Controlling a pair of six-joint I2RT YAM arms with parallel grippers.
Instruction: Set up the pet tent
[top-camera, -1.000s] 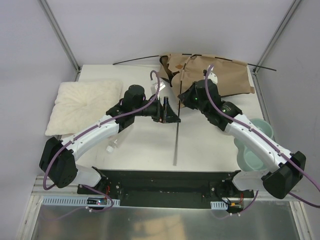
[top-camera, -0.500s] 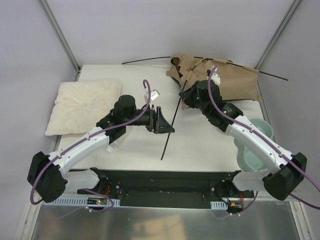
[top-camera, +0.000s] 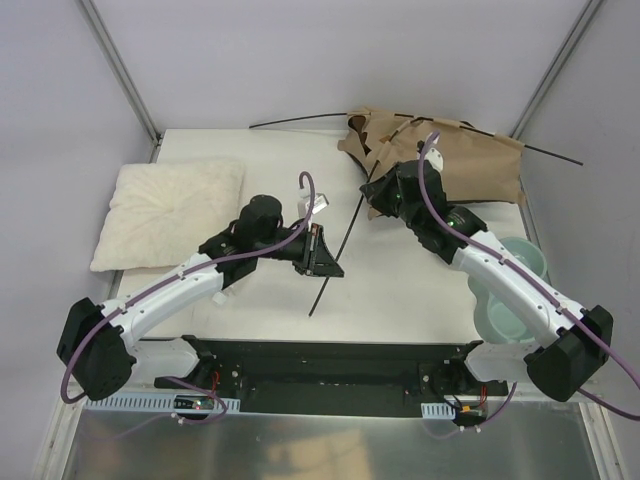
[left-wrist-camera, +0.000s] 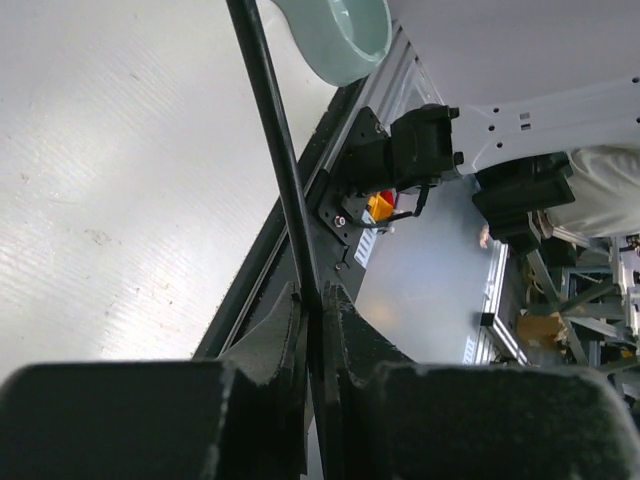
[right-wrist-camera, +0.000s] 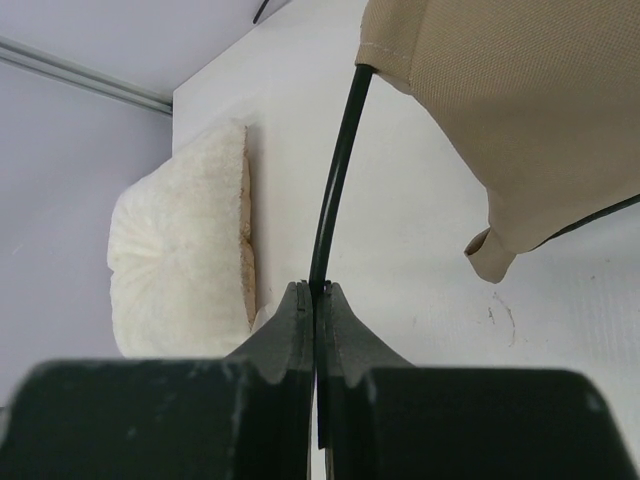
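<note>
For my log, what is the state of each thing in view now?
Tent: collapsed, crumpled.
Near pole: one end in tent sleeve.
Far pole: across tent, both ends sticking out.
Pillow: lying flat.
Left gripper: shut on near pole.
Right gripper: shut on near pole.

I see bare worktop (top-camera: 410, 290) in the near middle, split by the black pole (top-camera: 344, 232) slanting across it. The pillow (top-camera: 170, 210) blocks the left side. The crumpled tent (top-camera: 470, 165) fills the far right corner, and a green bowl (top-camera: 505, 310) crowds the right edge.
</note>
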